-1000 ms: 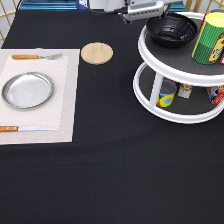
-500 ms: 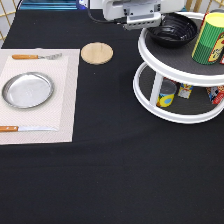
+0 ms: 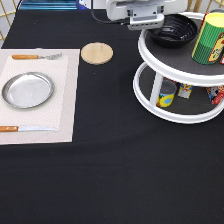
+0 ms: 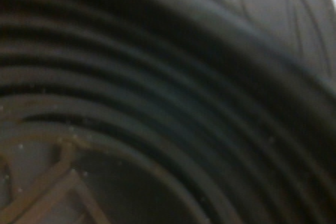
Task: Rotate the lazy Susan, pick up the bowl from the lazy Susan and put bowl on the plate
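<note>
The glossy black bowl [image 3: 174, 31] sits on the top tier of the white two-tier lazy Susan [image 3: 172, 116], at the exterior view's top right. My gripper [image 3: 148, 24] hangs at the bowl's left rim, low over the tier's edge. The wrist view is filled with the bowl's ribbed inside [image 4: 187, 115], seen from very close. The shiny silver plate [image 3: 27, 90] lies empty on a pale placemat [image 3: 65, 100] at the exterior view's left.
A green and yellow can [image 3: 212, 39] stands on the top tier beside the bowl. Small cans [image 3: 166, 94] stand on the lower tier. A tan wooden coaster [image 3: 97, 53] lies between placemat and turntable. A fork [image 3: 35, 56] and a knife [image 3: 25, 129] flank the plate.
My gripper has come down a little toward the bowl's left rim. The bowl has stayed on the top tier.
</note>
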